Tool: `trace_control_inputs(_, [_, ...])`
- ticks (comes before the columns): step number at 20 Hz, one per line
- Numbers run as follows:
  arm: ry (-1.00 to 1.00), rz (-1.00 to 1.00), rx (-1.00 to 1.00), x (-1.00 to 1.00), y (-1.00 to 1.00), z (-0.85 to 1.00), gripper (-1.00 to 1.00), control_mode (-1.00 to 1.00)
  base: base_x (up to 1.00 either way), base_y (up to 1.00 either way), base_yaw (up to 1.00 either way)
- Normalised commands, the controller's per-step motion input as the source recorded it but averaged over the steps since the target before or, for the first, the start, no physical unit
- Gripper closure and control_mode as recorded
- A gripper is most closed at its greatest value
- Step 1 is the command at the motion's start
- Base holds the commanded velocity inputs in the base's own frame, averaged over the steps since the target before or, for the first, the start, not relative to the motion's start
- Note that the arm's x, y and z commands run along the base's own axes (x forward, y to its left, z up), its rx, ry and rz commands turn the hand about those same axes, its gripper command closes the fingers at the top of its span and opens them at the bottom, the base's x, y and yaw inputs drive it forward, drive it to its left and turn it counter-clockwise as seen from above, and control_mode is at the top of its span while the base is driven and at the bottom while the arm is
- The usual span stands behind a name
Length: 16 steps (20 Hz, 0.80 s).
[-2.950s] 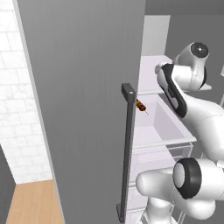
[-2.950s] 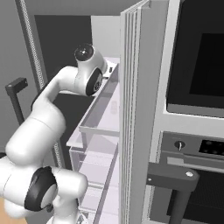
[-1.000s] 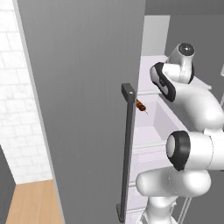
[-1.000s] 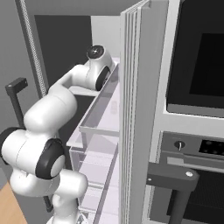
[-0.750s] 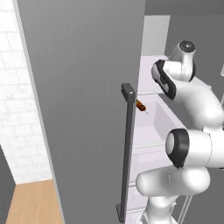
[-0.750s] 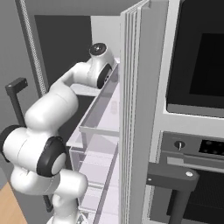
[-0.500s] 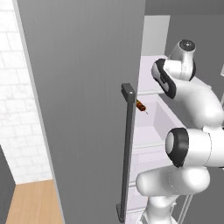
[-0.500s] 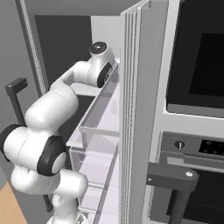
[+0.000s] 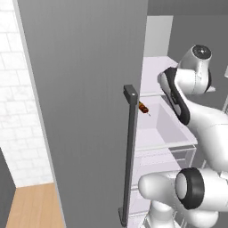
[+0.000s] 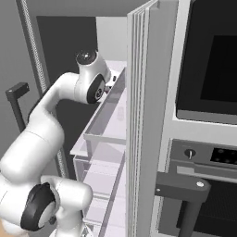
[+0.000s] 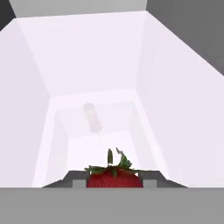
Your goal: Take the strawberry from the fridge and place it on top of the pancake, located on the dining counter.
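glossy red strawberry [image 11: 114,177] with leafy green cap between dark fingers [image 11: 148,177].

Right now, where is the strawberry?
In the hand view the strawberry sits at the bottom centre, between the two fingertips of the hand, inside the fridge, with the white back wall ahead.

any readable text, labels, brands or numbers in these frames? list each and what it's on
None readable. The fridge door and handle are plain grey. The oven panel has a knob and small dark marks, too small to read as characters. The strawberry and the white shelf carry no print.
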Motion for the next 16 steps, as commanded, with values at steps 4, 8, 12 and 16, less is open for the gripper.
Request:
trace_control_inputs(4, [0.17, 0.0, 0.0, -1.0, 0.31, 0.35, 1.0, -1.0, 0.0, 0.0, 0.0])
trace_control_inputs(8, [0.1, 0.01, 0.0, -1.0, 0.08, 0.21, 1.0, -1.0, 0.0, 0.0, 0.0])
trace_control_inputs(12, [-0.07, 0.02, 0.0, -1.0, 0.22, -0.11, 1.0, -1.0, 0.0, 0.0, 0.0])
trace_control_inputs(16, [-0.12, 0.03, 0.0, -1.0, 0.25, -0.31, 1.0, -1.0, 0.0, 0.0, 0.0])
